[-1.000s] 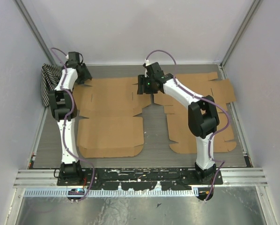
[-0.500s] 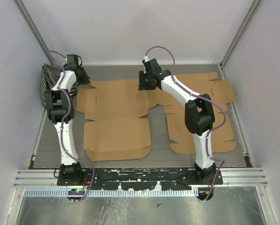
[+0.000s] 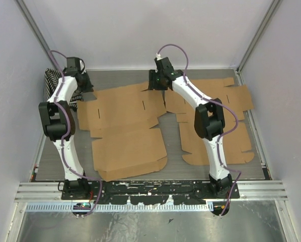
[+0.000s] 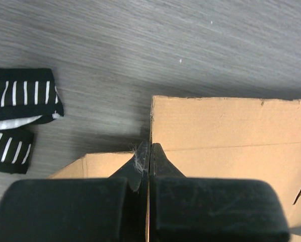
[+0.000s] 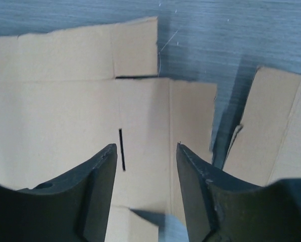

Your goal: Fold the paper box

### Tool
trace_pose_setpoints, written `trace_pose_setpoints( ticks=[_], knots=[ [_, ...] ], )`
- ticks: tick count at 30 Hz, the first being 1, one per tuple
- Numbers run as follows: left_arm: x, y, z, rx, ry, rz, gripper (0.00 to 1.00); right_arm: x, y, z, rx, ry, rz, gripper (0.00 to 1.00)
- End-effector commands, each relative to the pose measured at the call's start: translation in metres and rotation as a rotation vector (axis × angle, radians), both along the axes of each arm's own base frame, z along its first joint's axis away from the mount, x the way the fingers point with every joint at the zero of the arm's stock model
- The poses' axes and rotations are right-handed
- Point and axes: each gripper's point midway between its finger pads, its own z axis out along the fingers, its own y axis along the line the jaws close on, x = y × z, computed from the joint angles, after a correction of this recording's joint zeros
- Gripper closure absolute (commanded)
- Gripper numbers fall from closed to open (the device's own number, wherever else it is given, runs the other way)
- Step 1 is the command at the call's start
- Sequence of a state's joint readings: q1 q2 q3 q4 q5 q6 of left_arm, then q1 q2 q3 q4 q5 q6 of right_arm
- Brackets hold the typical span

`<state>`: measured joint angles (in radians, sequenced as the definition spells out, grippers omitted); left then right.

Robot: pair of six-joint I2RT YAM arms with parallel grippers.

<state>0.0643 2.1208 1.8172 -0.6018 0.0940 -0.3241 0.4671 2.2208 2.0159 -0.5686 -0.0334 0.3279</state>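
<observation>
The paper box is a flat brown cardboard blank lying skewed on the grey table, left of centre. My left gripper is at its far left corner. In the left wrist view the left gripper is shut on the thin edge of a flap of the blank, which runs between the fingers. My right gripper hovers over the blank's far right corner. In the right wrist view it stands open above the cardboard, near a narrow slot, with nothing between the fingers.
Another flat cardboard blank lies on the right side of the table, and its edge shows beside the right fingers. A black-and-white striped cloth lies at the far left by the wall. Walls enclose the table on three sides.
The left gripper has closed on the blank's far left flap. The blank has turned, its near end swinging right. The right gripper has moved farther back over the far right corner.
</observation>
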Motion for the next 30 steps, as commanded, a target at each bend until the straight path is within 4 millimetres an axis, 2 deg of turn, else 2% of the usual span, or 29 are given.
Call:
trace_pose_setpoints(
  ticks=[1, 7, 15, 19, 24, 30],
  knots=[
    [-0.016, 0.000, 0.009, 0.075, 0.014, -0.075, 1.00, 0.030, 0.006, 0.007, 0.062, -0.038, 0.022, 0.42],
    [-0.018, -0.004, 0.002, 0.140, 0.064, -0.122, 1.00, 0.055, 0.010, -0.013, 0.057, -0.076, 0.029, 0.39],
    [-0.020, -0.011, 0.002, 0.233, 0.066, -0.200, 1.00, 0.069, 0.023, -0.011, 0.107, -0.129, 0.065, 0.38],
    [-0.018, -0.018, 0.000, 0.220, 0.054, -0.237, 1.00, 0.072, 0.029, -0.024, 0.119, -0.111, 0.075, 0.38],
    [-0.017, -0.016, -0.004, 0.235, 0.063, -0.242, 1.00, 0.073, 0.028, -0.044, 0.111, -0.081, 0.058, 0.38],
    [-0.015, -0.015, -0.005, 0.236, 0.062, -0.237, 1.00, 0.070, 0.029, -0.057, 0.115, -0.052, 0.067, 0.39]
  ],
)
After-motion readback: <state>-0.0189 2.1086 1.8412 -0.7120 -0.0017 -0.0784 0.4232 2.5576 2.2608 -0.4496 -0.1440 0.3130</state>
